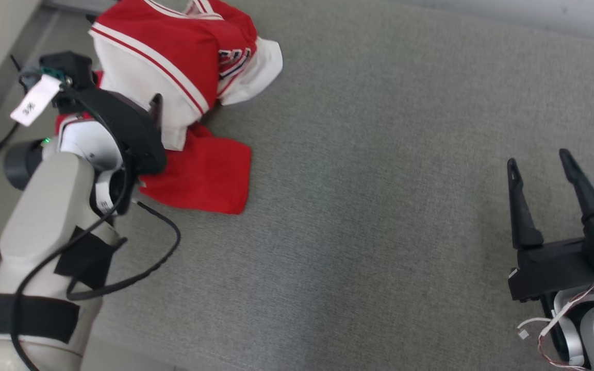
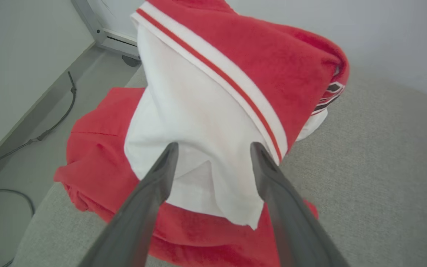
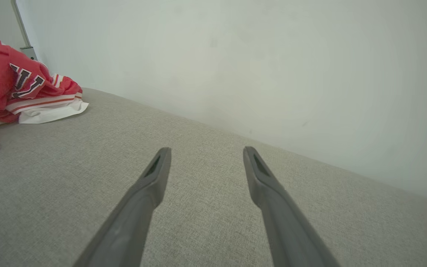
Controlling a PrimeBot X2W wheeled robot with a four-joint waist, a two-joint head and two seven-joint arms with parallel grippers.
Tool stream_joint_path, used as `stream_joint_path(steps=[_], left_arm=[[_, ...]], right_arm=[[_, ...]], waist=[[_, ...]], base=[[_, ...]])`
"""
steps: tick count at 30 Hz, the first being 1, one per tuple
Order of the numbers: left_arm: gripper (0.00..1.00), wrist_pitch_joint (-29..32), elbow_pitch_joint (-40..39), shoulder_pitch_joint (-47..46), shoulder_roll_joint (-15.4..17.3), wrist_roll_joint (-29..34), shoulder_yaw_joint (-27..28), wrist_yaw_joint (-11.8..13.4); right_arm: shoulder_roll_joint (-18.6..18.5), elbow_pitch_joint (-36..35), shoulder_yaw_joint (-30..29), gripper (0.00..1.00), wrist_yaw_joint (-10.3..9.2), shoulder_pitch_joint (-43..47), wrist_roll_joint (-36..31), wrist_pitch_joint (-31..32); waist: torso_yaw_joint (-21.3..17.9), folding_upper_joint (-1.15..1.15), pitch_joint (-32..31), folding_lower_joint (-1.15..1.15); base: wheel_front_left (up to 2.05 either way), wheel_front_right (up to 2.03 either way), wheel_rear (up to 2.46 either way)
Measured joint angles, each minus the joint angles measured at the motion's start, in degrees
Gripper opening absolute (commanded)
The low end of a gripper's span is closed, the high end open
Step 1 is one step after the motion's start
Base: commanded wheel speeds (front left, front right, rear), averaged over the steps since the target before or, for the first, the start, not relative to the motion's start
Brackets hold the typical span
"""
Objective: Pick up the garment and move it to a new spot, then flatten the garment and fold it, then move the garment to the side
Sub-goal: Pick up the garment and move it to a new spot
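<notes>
Two dark fingers of the left gripper (image 2: 213,148) stand well apart with nothing clamped between them. Their tips lie over the white panel of the garment (image 2: 272,66); whether they touch the cloth I cannot tell. Just ahead of the tips the white panel rises to a band of red and white stripes. Past that band a red fold humps up, with dark lettering at its far right end. Below the fingers and to their left, a flatter red part of the garment spreads out to the left edge of the grey cloth surface (image 2: 384,167). Further left of the gripper, a dark cable (image 2: 56,122) runs along the floor beside a pale wall.

The right gripper (image 3: 207,150) is likewise wide open and holds nothing. It hangs above a bare stretch of the grey surface, fingers pointing toward the wall (image 3: 254,55) behind it. From this gripper the garment lies well off to the left, bunched in a heap near the far corner of the surface.
</notes>
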Motion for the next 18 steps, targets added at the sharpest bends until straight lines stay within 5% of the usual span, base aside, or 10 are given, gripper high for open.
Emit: stream_joint_path(steps=[10,11,12,18], left_arm=[[1.0,2.5,6.1,-5.1,0.8,3.2,0.2,0.8],[0.56,2.8,6.4,-5.3,0.8,3.2,0.4,0.8],[0.0,2.8,6.7,-5.4,0.6,3.3,0.4,0.8],[0.0,1.6,8.5,-8.0,-1.0,4.5,0.2,0.8]], right_arm=[[-1.4,-5.1,-0.9,1.0,0.0,-2.0,-0.5,3.7],[-1.5,-5.6,-1.0,1.0,0.0,-2.0,-0.5,3.9],[-1.5,-6.0,-1.2,1.0,0.0,-2.0,-0.5,4.4],[-1.5,-6.1,-1.7,1.0,0.0,-2.0,-0.5,5.5]], waist=[[-2.1,0.0,7.0,0.0],[-2.3,0.0,7.6,0.0],[-2.5,0.0,8.1,0.0],[-2.7,0.01,9.9,0.0]], base=[[0.0,0.0,0.0],[0.0,0.0,0.0],[0.0,0.0,0.0],[0.0,0.0,0.0]])
